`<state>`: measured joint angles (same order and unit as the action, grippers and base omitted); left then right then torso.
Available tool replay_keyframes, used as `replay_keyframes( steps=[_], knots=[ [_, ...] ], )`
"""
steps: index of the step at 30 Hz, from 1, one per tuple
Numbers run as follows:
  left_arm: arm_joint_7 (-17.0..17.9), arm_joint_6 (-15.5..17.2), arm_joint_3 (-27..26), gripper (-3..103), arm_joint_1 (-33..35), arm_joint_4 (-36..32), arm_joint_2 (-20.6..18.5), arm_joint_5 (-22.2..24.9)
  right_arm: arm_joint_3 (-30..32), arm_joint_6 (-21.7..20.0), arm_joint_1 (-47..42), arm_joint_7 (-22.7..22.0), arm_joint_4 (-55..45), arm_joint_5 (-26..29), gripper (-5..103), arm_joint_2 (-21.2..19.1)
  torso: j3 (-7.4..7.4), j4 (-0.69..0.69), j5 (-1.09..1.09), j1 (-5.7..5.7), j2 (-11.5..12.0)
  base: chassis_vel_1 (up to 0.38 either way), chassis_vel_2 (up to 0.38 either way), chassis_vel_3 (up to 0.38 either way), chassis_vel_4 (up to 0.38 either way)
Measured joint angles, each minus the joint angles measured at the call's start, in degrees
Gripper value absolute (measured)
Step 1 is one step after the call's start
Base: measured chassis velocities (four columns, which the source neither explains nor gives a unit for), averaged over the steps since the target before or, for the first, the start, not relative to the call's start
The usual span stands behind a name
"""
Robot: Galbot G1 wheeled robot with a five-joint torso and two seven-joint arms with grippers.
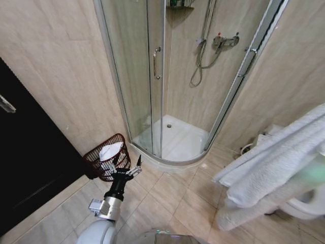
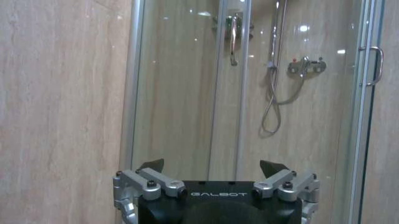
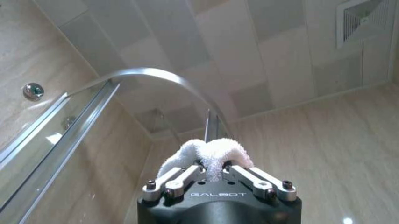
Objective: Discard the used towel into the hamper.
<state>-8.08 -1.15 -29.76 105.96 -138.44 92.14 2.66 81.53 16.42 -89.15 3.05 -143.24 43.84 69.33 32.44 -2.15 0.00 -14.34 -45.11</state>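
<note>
The hamper [image 1: 104, 161], a dark reddish-brown wire basket, stands on the floor against the wall, left of the shower. A white cloth [image 1: 110, 151] lies inside it. My left gripper [image 1: 128, 168] hovers just right of the hamper's rim. It is open and holds nothing, and in the left wrist view the left gripper [image 2: 212, 168] faces the shower glass. A large white towel [image 1: 277, 162] hangs close to the head camera on the right. In the right wrist view my right gripper [image 3: 212, 169] is shut on a fold of the towel [image 3: 209, 150], raised towards the ceiling.
A curved glass shower enclosure [image 1: 152, 86] with a white tray [image 1: 175, 140] fills the corner ahead. A black door [image 1: 25, 168] lines the left wall. A white toilet [image 1: 304, 206] sits at the lower right. Tiled floor [image 1: 172, 198] lies open between them.
</note>
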Motion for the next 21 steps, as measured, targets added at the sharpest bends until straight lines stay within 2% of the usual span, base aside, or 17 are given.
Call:
replay_keyframes(
  steps=[21],
  knots=[
    [0.00, 0.00, 0.00, 100, 0.00, 0.00, 0.00, 0.00, -0.62, -0.02, -0.13, -0.09, 0.00, -0.33, 9, 0.29, 3.02, 0.00, 0.00, -2.31, -5.32, 0.000, 0.000, 0.000, 0.000]
  ],
)
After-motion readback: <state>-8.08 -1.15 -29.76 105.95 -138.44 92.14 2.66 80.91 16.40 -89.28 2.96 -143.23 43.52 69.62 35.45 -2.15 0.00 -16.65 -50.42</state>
